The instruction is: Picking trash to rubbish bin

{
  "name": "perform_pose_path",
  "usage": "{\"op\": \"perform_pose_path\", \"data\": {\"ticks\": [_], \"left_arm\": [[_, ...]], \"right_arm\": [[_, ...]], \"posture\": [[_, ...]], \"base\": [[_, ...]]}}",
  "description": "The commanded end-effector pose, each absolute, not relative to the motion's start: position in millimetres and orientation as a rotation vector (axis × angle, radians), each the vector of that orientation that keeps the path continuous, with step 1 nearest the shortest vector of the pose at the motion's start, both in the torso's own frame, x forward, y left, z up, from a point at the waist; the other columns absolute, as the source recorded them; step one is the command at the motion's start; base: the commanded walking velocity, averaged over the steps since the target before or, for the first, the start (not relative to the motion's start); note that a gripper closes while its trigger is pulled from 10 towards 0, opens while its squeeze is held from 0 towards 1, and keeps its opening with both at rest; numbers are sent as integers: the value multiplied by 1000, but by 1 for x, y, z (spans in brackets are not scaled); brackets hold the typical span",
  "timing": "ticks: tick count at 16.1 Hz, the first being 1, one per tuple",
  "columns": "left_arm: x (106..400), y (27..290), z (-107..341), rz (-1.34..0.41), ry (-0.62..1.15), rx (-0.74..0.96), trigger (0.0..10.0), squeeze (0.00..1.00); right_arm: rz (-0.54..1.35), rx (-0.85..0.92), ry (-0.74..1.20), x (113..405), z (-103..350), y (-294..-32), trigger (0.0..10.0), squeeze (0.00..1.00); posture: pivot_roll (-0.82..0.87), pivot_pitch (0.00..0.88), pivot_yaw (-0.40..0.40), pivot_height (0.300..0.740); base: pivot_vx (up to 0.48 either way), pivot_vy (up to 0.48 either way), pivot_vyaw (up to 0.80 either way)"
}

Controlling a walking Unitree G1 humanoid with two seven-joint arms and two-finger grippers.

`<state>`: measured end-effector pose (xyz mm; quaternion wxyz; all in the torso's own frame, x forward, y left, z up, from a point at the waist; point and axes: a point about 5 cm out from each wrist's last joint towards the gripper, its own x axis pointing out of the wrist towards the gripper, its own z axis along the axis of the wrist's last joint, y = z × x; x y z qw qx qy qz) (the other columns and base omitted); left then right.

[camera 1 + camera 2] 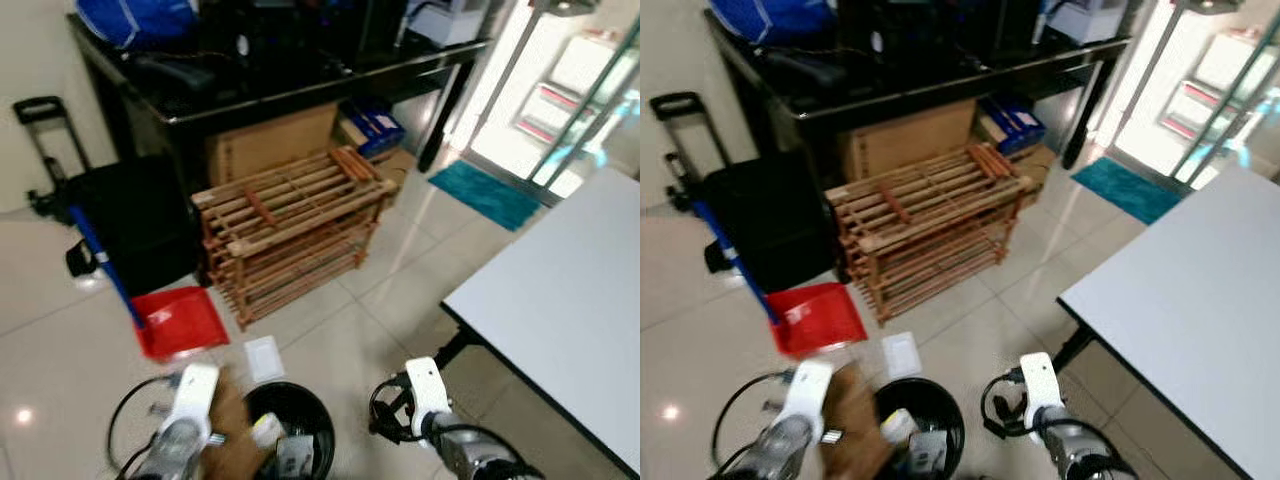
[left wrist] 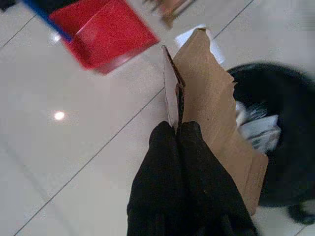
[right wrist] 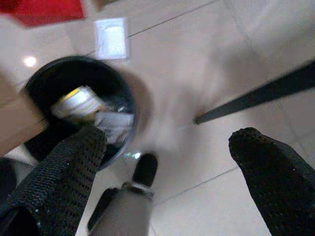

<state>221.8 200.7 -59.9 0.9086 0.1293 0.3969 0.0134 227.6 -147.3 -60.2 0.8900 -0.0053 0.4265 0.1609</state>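
Observation:
My left gripper (image 2: 177,130) is shut on a torn piece of brown cardboard (image 2: 216,123), held at the left rim of a round black rubbish bin (image 1: 305,405). The cardboard (image 1: 232,425) shows in the left eye view beside my left wrist, blurred. The bin (image 3: 106,86) holds a pale can and crumpled paper. My right gripper (image 3: 167,152) is open just right of the bin, with nothing between its fingers (image 3: 78,157). A flat white packet (image 1: 264,358) lies on the tiled floor just beyond the bin.
A red dustpan with a blue handle (image 1: 178,320) lies on the floor ahead left. Behind it stand a wooden slatted rack (image 1: 290,230), a black bag (image 1: 130,220) and a black desk (image 1: 280,70). A white table (image 1: 570,290) with a black leg (image 3: 256,98) is at right.

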Motion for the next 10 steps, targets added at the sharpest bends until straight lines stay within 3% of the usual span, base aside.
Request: {"op": "perform_pose_path", "data": {"ticks": [1, 7, 10], "left_arm": [[228, 191, -57, -19, 785, 261, 10000, 0], [229, 166, -58, -171, 745, 304, 10000, 0], [222, 164, -62, -186, 754, 317, 10000, 0]], "right_arm": [[390, -18, 886, 230, -57, -148, 10000, 0], [697, 54, 827, 222, -45, -126, 10000, 0], [722, 74, 806, 219, -37, -127, 10000, 0]], "posture": [[-58, 118, -133, 740], [-157, 225, -169, 740], [-178, 246, -184, 740]], "base": [[0, 0, 0], [0, 0, 0], [0, 0, 0]]}}
